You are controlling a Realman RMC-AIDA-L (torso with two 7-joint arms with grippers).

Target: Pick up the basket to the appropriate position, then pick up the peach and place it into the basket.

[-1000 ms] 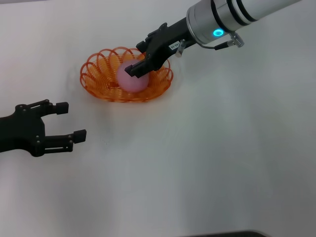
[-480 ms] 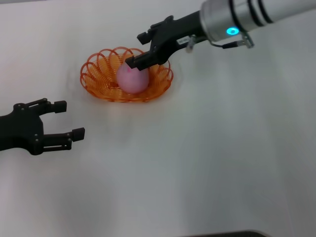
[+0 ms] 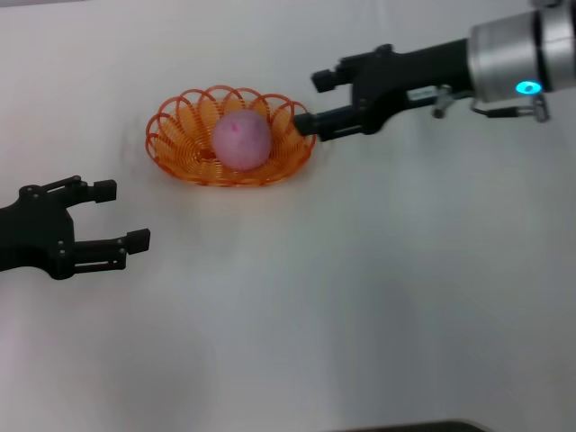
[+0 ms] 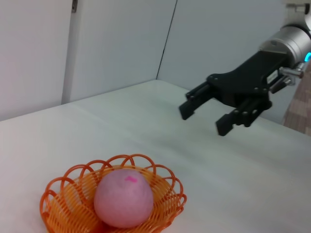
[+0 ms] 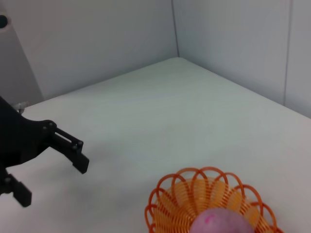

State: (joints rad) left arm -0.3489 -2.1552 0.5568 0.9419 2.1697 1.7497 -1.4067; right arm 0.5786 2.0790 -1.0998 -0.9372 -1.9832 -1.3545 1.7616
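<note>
At the left edge of the head view, nearest the camera, the left end effector (image 3: 103,216) is held low over the plain white desk (image 3: 360,297) with its black fingers spread wide and nothing between them; it seems parked clear of the work. Farther back, in the upper left of the frame, the oval orange wire basket with the looped scalloped rim (image 3: 180,135) rests on the desk, and the round pale pink peach with a small darker pink spot (image 3: 241,139) lies in its middle, so the placing appears done. Just beside the basket's right rim, in the upper centre, the right end effector (image 3: 315,101) is held above the desk with its fingers parted and empty, apart from the peach, presumably released. Behind the desk, pale bare walls meeting in a corner are seen in both wrist views.
</note>
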